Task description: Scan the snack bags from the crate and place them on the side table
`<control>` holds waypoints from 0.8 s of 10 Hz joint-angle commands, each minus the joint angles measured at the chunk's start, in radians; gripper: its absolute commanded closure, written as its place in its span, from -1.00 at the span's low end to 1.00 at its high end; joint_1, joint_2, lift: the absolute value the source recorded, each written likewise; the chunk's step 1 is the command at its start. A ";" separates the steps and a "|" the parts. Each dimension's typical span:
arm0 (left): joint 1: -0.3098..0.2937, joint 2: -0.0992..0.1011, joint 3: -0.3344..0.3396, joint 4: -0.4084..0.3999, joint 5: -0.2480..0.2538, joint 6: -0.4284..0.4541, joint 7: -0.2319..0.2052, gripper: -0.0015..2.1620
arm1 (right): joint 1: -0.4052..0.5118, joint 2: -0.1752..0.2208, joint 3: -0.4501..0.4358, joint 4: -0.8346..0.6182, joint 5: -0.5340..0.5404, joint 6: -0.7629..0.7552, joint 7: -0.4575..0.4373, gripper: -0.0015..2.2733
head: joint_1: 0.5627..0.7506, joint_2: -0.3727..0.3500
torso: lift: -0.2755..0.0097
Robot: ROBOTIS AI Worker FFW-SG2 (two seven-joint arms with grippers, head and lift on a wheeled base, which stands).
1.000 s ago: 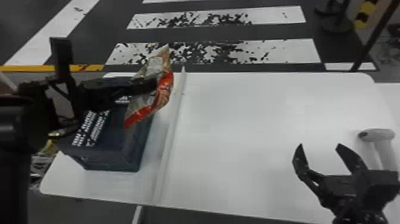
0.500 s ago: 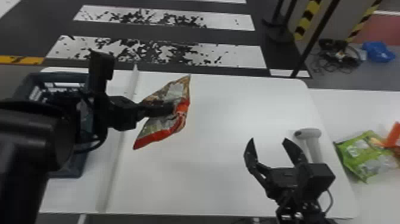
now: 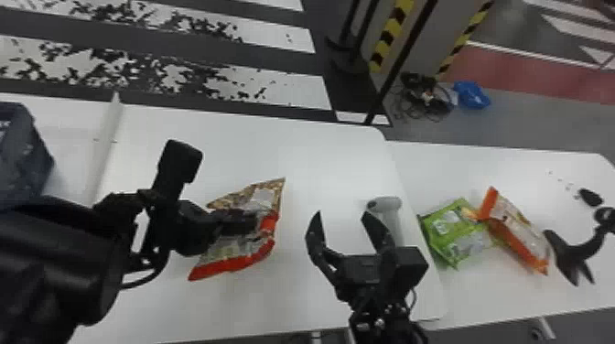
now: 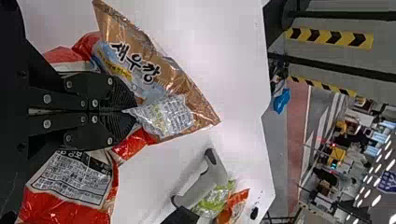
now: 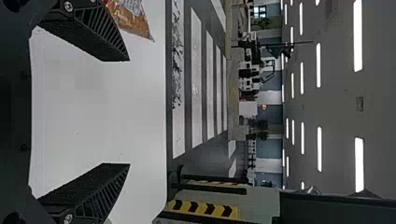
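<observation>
Head view finds the left claw (image 3: 251,222) clenched on a snack bag (image 3: 265,196), left of the scanner (image 3: 389,202); right claw (image 3: 342,213) released, near it. Recommend gripping its handle (image 3: 394,226) squarely, bag label uncovered.

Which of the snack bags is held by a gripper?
The brown and red bag, pinched in the left gripper; the green bag and the orange bag lie on the side table.

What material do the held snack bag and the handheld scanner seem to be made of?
The held snack bag looks like glossy plastic film, perhaps foil-lined: it creases sharply and throws bright glints. The scanner looks like matte hard plastic, judging by its smooth, even grey shell.
</observation>
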 commanded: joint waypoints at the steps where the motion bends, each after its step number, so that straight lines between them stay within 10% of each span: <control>1: 0.017 -0.006 -0.032 0.076 -0.004 -0.259 0.010 0.58 | 0.005 0.000 -0.002 -0.001 -0.008 -0.002 -0.001 -0.93 | 0.41 -0.90 | 0.36; 3: 0.023 -0.010 -0.033 0.130 0.002 -0.326 0.045 -1.00 | 0.014 0.000 -0.002 -0.003 -0.008 -0.021 -0.001 -0.93 | 0.41 -0.94 | 0.36; 8: 0.103 -0.007 0.049 0.075 0.050 -0.406 0.143 -0.97 | 0.034 0.002 -0.010 -0.004 -0.015 -0.055 0.000 -0.93 | 0.41 -0.93 | 0.36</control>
